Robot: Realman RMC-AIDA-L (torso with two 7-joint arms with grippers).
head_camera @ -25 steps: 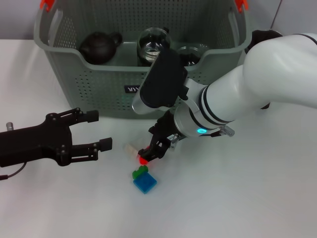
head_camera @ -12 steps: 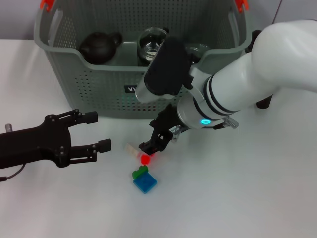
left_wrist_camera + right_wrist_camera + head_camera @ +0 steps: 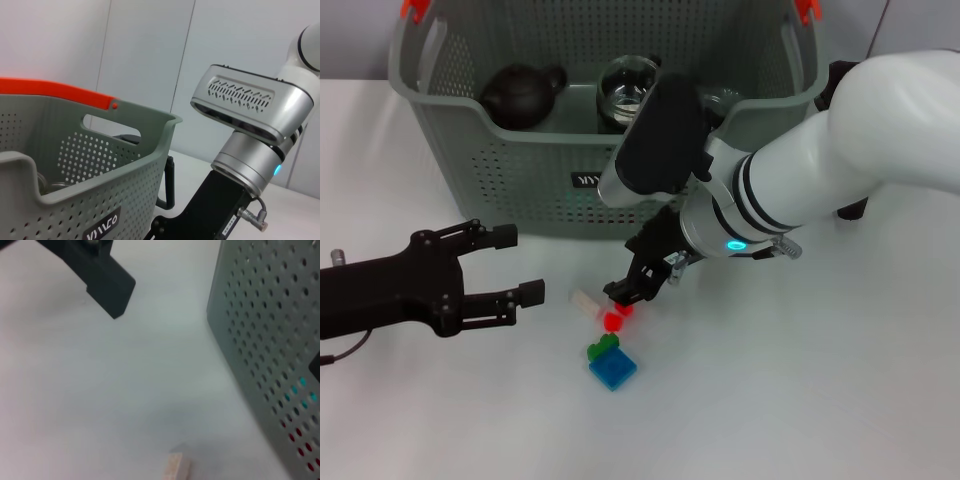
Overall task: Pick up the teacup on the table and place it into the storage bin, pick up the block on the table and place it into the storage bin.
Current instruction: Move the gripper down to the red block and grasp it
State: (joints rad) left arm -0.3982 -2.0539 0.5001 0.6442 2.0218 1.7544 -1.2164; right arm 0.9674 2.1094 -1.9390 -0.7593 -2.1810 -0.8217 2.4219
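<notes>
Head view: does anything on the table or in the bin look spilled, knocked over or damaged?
Nothing stands out. The storage bin stands upright holding a dark teapot and glassware. Loose blocks lie before it, the right gripper just above the red block. The left gripper hovers open, idle.

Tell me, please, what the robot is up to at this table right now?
The right gripper is down at the small blocks in front of the storage bin, open just above the red block, just off the table. A pale block lies beside it, and a green block and blue block sit nearer the camera. The left gripper waits open to the left. A dark teapot and glassware already sit in the bin.
</notes>
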